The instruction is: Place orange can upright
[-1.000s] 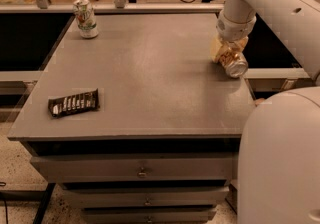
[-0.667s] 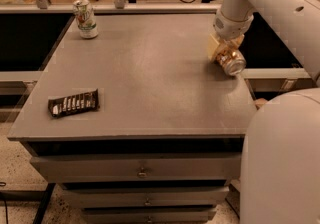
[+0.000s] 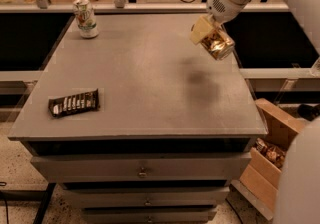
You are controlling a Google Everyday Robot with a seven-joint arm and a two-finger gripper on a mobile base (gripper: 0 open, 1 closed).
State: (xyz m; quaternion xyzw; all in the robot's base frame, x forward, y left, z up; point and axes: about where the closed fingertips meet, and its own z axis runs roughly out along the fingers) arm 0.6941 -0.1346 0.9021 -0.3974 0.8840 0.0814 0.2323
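Above the far right part of the table [image 3: 150, 93], the gripper [image 3: 207, 34] is clamped on the orange can [image 3: 219, 44], which hangs tilted, clear of the surface. Pickup looks done; turning it upright, setting it down and letting go are left.

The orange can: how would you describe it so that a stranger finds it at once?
Start at the grey drawer table and look above its far right corner, where the gripper hangs. Its jaws are shut on the orange can, tilted in the air; the other can is white-green and stands far left.
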